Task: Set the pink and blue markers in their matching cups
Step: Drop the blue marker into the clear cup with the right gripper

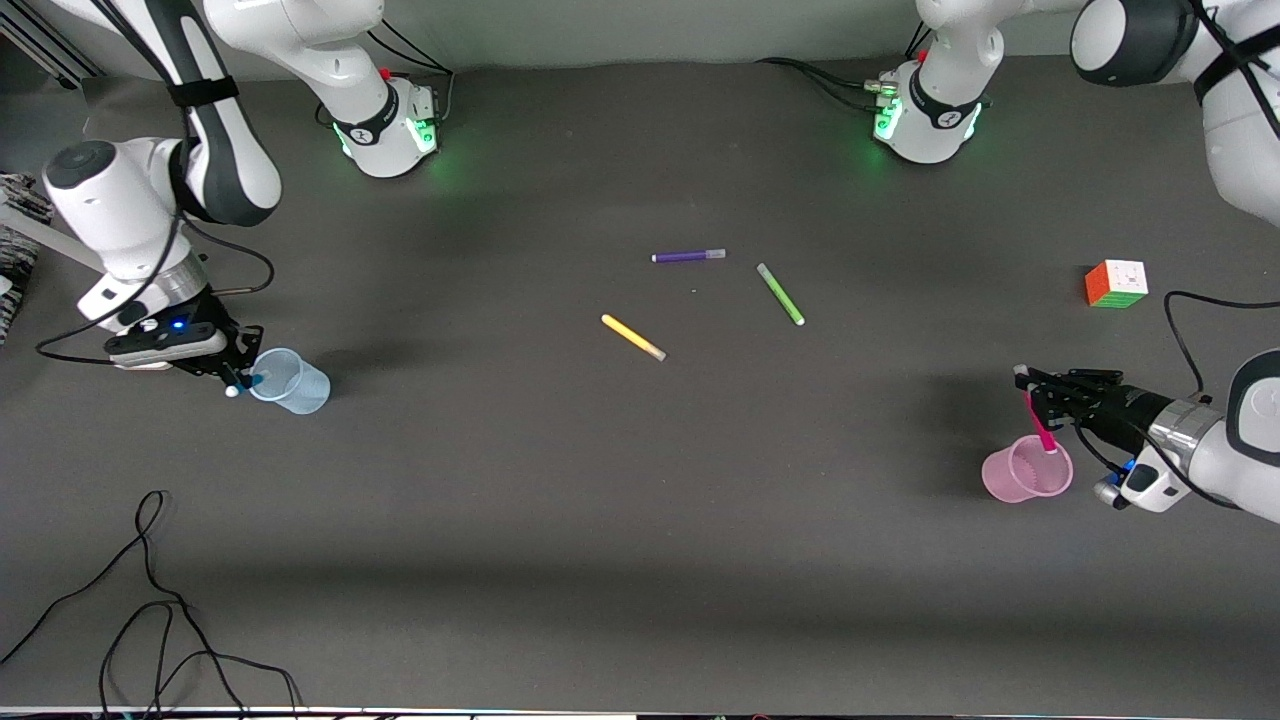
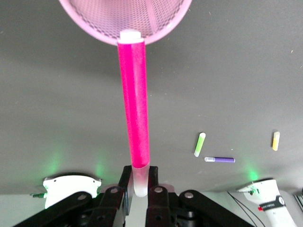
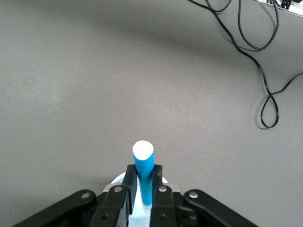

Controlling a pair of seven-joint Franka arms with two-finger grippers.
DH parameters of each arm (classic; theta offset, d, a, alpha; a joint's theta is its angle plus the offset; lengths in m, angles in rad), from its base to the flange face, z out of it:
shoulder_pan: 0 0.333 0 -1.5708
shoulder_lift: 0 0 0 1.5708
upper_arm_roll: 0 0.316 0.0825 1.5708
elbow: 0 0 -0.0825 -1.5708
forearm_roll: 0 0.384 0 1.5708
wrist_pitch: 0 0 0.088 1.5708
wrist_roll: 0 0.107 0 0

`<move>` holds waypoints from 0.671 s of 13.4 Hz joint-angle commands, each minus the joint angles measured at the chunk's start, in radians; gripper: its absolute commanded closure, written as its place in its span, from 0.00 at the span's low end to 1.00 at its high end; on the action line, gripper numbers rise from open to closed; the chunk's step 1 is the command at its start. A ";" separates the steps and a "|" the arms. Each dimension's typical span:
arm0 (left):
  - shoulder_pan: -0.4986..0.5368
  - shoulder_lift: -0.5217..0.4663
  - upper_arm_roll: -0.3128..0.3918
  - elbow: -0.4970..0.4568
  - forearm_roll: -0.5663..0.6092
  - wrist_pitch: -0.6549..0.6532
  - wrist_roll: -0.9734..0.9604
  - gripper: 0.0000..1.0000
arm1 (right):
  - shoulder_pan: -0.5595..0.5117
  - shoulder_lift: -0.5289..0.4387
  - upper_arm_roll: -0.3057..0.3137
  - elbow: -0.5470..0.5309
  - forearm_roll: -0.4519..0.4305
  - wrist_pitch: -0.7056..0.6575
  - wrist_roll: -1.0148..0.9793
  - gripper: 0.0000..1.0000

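On the dark grey table (image 1: 600,480), yellow pen (image 1: 633,337), green pen (image 1: 780,293), purple pen (image 1: 688,256) and a colour cube (image 1: 1116,283) lie clear of both cups, while the left gripper (image 1: 1036,398) clamps the pink marker (image 1: 1039,424) over the pink cup (image 1: 1026,470) and the right gripper (image 1: 238,378) pinches the blue marker (image 3: 144,175) over the blue cup (image 1: 291,381).

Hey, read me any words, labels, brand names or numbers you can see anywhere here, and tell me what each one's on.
None can be read.
Right arm base: a dark band carries a small mark, too small to read.
Left arm base: the same.
Pens, cups and cube: no lettering visible.
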 commanded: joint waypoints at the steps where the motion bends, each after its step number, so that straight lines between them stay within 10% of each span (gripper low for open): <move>1: 0.022 0.038 -0.011 0.031 -0.018 0.016 0.048 1.00 | 0.007 0.006 -0.004 -0.029 -0.004 0.048 -0.002 1.00; 2: 0.022 0.047 -0.011 0.031 -0.029 0.021 0.048 1.00 | 0.007 0.006 -0.004 -0.039 0.002 0.051 -0.002 1.00; 3: 0.022 0.050 -0.011 0.031 -0.041 0.024 0.046 1.00 | 0.007 0.011 -0.004 -0.037 0.006 0.050 -0.001 0.36; 4: 0.022 0.059 -0.011 0.036 -0.046 0.030 0.044 1.00 | 0.007 0.009 -0.004 -0.036 0.007 0.041 -0.002 0.00; 9: 0.022 0.065 -0.011 0.042 -0.045 0.071 0.046 1.00 | 0.007 -0.058 0.038 0.059 0.025 -0.257 0.048 0.00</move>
